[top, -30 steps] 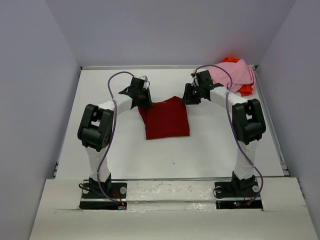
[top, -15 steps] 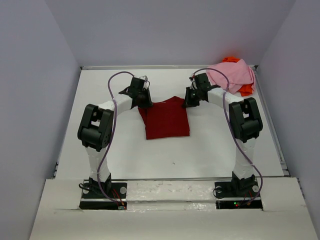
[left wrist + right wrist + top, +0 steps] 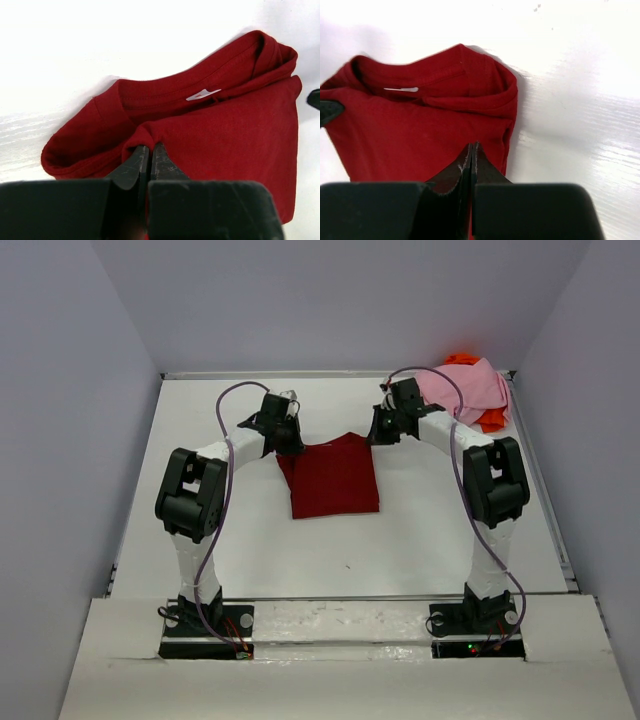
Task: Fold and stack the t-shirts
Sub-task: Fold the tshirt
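The dark red t-shirt (image 3: 335, 480) lies folded in the middle of the table, collar at the far end. My left gripper (image 3: 293, 447) sits at its far left corner. In the left wrist view it (image 3: 149, 146) is shut on a puckered fold of the dark red t-shirt (image 3: 225, 130). My right gripper (image 3: 373, 437) is at the shirt's far right corner. In the right wrist view it (image 3: 471, 145) is shut over the flat red cloth (image 3: 410, 130), with no cloth seen between the jaws. The light pink t-shirt (image 3: 465, 388) lies crumpled on the bright orange t-shirt (image 3: 491, 421) at the far right corner.
The white table (image 3: 430, 530) is walled by grey panels at the left, back and right. A raised rim runs along the table's right edge (image 3: 545, 500). Both arm bases stand at the near edge.
My right gripper has shifted slightly toward the far side, by the shirt's far right corner. The left gripper and the shirts have not visibly moved.
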Controlling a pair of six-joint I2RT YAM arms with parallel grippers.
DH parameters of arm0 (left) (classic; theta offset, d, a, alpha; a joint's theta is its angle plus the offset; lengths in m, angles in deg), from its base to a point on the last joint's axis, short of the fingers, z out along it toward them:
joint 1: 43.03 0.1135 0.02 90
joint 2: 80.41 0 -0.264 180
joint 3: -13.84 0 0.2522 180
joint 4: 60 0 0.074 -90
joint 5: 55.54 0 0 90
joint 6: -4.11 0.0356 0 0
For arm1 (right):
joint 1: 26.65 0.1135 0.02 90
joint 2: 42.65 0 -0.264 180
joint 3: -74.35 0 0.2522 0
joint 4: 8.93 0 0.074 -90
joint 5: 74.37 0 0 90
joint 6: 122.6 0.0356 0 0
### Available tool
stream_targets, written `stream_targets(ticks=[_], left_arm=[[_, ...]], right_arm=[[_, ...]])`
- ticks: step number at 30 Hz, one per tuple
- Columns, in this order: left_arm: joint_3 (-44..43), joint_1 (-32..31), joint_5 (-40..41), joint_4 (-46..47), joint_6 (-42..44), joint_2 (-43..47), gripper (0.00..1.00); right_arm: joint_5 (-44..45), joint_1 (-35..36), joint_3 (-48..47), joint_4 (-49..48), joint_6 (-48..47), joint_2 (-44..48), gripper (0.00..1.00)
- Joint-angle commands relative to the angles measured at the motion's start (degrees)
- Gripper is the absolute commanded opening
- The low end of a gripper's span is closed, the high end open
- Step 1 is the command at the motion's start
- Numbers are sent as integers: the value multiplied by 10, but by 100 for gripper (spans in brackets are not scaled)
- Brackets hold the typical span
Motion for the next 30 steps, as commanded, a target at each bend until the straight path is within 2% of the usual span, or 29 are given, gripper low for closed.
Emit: stream_targets(ticks=[1,5,8,9,12,15,20,25,26,27,30], left_arm=[[-21,-3,-1,18,11,33,0],[-20,-3,1,19,11,36,0],[-21,-3,-2,19,13,31,0],[-21,-3,-2,19,13,29,0],[-17,-3,-2,20,14,27,0],[-16,-3,-5,20,14,26,0],[-22,-3,-7,14,19,23,0],[-28,-2,-8,10,22,20,0],[-28,-2,-7,9,22,20,0],[-28,-2,-7,8,22,19,0],[-26,-2,-7,9,21,18,0]], right_arm=[[18,3,-38,-10,-14,57,0],[48,3,-41,2,-21,52,0],[78,3,-37,22,-25,43,20],[79,3,-29,22,-26,38,30],[71,3,-25,23,-23,23,51],[68,3,-28,23,-19,7,57],[49,3,-43,25,-17,-23,58],[38,3,-57,25,-16,-44,53],[39,3,-57,25,-16,-44,50],[38,3,-54,24,-14,-40,42],[38,3,-54,25,-16,-36,29]])
